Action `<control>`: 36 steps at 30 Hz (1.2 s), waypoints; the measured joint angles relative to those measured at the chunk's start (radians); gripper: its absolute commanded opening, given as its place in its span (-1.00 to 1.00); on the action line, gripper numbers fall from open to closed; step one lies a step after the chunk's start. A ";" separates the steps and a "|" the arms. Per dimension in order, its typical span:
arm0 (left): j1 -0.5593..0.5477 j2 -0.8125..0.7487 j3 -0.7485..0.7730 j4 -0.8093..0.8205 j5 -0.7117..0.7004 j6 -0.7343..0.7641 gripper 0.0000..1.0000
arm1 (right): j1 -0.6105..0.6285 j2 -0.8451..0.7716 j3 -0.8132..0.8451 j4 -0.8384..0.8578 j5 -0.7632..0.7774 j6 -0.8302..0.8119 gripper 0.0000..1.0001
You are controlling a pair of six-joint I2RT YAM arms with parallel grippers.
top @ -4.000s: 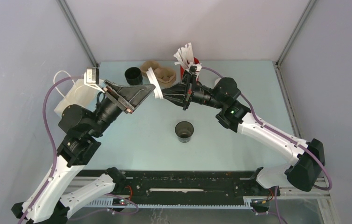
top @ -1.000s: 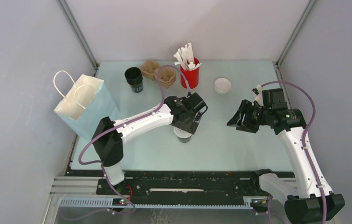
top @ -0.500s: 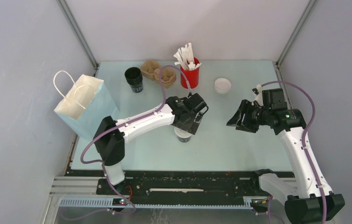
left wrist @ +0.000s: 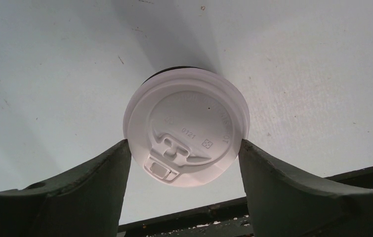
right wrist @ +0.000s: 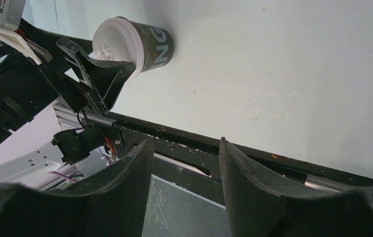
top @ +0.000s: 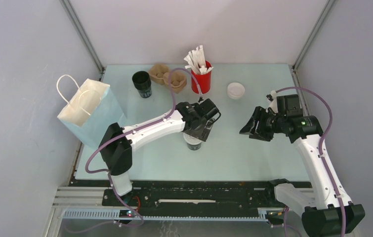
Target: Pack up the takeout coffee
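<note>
We see the left gripper [left wrist: 183, 143], jaws apart, straddling the lidded takeout coffee [left wrist: 186, 123]; next it must clamp and lift toward the paper bag [top: 93, 111]; right gripper [right wrist: 185, 143] gapes empty.

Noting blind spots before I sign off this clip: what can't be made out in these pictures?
Top view: the left claw covers most of the takeout coffee.
Left wrist view: its lid hides the cup body; whether the fingers press the lid or only flank it is unclear.
Right wrist view: the cup's print wraps out of sight; only ING shows.
Top view: the paper bag hides its inside behind its own walls.
</note>
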 measured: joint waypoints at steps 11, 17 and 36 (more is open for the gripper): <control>-0.002 0.000 0.000 -0.017 -0.010 0.000 0.69 | 0.001 -0.003 -0.020 0.014 -0.011 0.004 0.20; -0.002 0.000 0.000 -0.019 -0.010 -0.001 0.63 | 0.001 -0.008 -0.020 0.014 -0.010 0.004 0.20; -0.006 -0.044 0.002 -0.022 -0.001 -0.002 0.63 | 0.016 -0.011 -0.020 0.014 -0.010 0.009 0.20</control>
